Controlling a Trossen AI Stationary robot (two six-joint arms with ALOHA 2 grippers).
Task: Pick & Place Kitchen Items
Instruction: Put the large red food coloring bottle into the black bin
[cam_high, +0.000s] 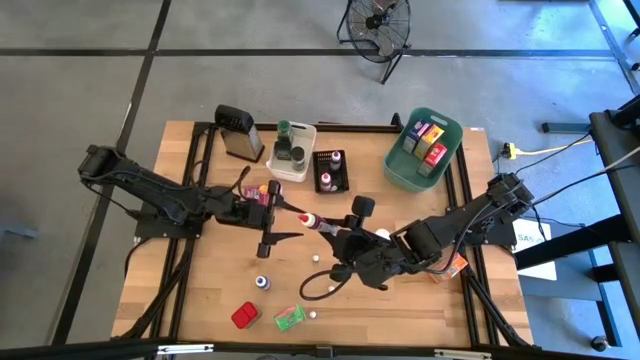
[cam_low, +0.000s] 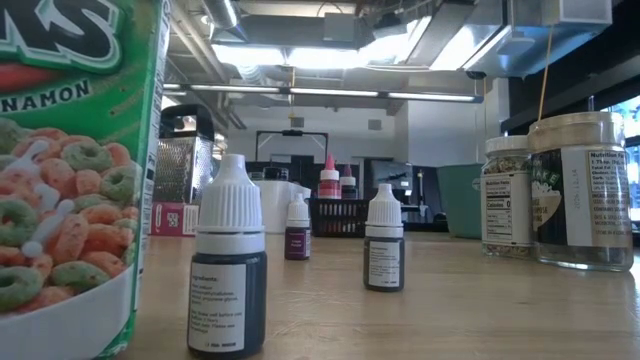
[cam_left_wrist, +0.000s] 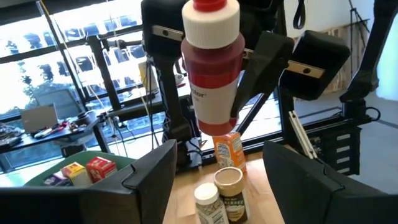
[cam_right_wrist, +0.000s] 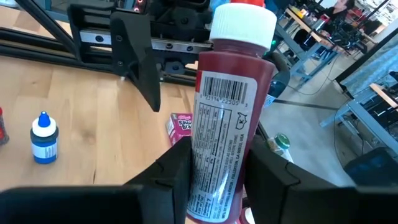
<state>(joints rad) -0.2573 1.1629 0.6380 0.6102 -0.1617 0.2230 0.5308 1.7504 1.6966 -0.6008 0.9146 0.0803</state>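
Note:
A red sauce bottle (cam_high: 318, 224) with a white cap is up in the air over the middle of the table. My right gripper (cam_high: 343, 238) has reached in from the table's right and is shut on it. My left gripper (cam_high: 284, 218) faces it from the left, level and open. Its fingers (cam_left_wrist: 152, 177) are still short of the bottle. A pink packet (cam_high: 258, 192) lies by the left gripper. On the near part of the table lie a blue dropper bottle (cam_high: 262, 283), a red packet (cam_high: 245, 315) and a green packet (cam_high: 290, 317). My right gripper pinches the red bottle's lower body (cam_right_wrist: 214, 177) between its two fingers (cam_right_wrist: 171, 168). The fingers come from the table's right, slanting a little down, and lie along the bottle. The bottle is lifted clear of the table, and its cap (cam_right_wrist: 244, 25) points away toward the left gripper.
At the back stand a grater (cam_high: 238, 130), a white bin (cam_high: 303, 135) with jars, a black basket (cam_high: 320, 172) with small bottles and a teal bin (cam_high: 400, 170) with packets. Two jars (cam_left_wrist: 230, 186) and an orange packet (cam_high: 455, 265) sit near the right arm.

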